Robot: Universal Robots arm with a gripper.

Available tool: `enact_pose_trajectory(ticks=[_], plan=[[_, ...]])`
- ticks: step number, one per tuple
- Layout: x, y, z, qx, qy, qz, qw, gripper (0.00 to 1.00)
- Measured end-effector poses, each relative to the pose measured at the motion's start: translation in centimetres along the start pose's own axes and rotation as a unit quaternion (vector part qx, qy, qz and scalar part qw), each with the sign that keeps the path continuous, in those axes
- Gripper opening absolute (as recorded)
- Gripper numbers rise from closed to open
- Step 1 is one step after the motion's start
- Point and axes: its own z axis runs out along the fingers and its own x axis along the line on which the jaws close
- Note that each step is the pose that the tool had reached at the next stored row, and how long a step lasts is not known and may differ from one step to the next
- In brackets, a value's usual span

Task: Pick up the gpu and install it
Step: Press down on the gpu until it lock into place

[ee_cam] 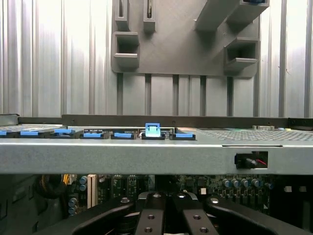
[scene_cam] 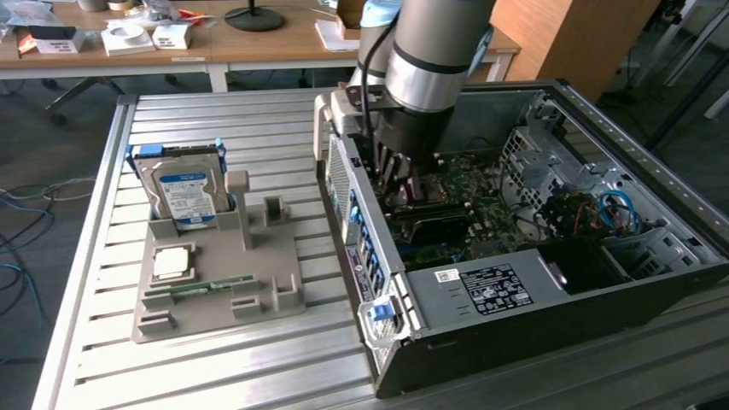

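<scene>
My gripper [scene_cam: 399,175] reaches down inside the open computer case [scene_cam: 638,171], low over the motherboard [scene_cam: 479,184] near the case's rear wall. Its fingers [ee_cam: 151,215] are pressed together in the wrist view. Just in front and to the right of them in the exterior view stands a dark flat card, the gpu [scene_cam: 424,203], on edge against the board, in plain view. I cannot tell how deep it sits in its slot.
On the exterior view's left a grey holder [scene_cam: 217,282] carries a blue-labelled hard drive [scene_cam: 183,192], a silver chip [scene_cam: 171,262] and a green RAM stick [scene_cam: 211,286]. The case's rear wall [ee_cam: 156,154] with blue latches [ee_cam: 152,130] stands right beside my gripper. Cables [scene_cam: 609,209] bunch at the case's right end.
</scene>
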Motion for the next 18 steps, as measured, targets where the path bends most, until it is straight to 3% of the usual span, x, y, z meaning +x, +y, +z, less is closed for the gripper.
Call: enact_pose_trajectory(ticks=[18], plan=[[0.01,0.78,0.03,0.0001,-0.0001,0.0,1.0,0.11]])
